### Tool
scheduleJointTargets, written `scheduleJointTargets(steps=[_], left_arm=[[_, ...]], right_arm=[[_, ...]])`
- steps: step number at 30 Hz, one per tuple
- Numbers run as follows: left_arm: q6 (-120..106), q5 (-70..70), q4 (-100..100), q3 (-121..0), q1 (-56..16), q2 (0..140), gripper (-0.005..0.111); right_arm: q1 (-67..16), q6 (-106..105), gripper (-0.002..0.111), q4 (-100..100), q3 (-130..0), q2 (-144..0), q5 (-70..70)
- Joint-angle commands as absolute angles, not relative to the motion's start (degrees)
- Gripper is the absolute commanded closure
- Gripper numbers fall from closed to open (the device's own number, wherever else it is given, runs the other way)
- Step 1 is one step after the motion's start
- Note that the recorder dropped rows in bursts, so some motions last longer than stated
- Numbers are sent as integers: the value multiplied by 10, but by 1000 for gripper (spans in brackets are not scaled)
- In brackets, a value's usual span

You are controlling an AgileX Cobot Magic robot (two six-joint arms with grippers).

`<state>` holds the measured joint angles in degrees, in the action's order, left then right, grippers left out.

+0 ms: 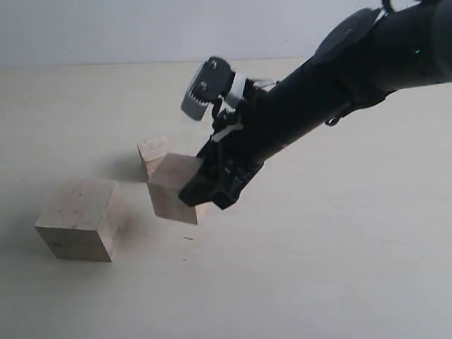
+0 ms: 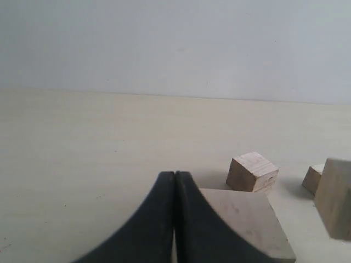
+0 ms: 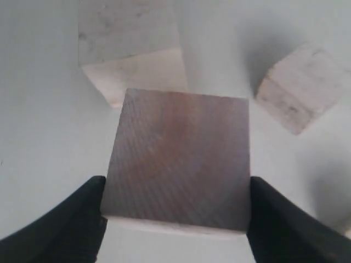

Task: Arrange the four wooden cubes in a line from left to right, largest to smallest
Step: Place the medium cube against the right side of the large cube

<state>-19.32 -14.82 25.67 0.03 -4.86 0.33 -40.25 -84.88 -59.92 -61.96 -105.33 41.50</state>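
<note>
Largest cube (image 1: 76, 219) sits at the near left of the surface (image 1: 318, 268), where the row should begin. Just to its right the right fingers (image 3: 60, 219) are clamped on opposite faces of a mid-sized cube (image 1: 171, 188), held tilted, seemingly so it can be set down second in line. A smaller cube (image 1: 153, 153) lies just on the far side of the gripped one, a fourth cube (image 2: 313, 178), partly hidden, shows in the left wrist view, and the left fingers (image 2: 159, 224) are pressed together on nothing, idle high above the table.
</note>
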Motion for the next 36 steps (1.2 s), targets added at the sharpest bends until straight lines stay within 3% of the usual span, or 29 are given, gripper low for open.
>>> scheduleJointTargets(steps=[1, 14, 36], left_arm=[[-192, -147, 258, 0, -48, 0, 107], [-192, -147, 258, 0, -48, 0, 107], [-192, -147, 258, 0, -48, 0, 107]], right_arm=[[-442, -891, 108, -615, -645, -1111, 415], [-490, -915, 108, -551, -731, -1211, 396], [-490, -974, 108, -559, -738, -1219, 374]])
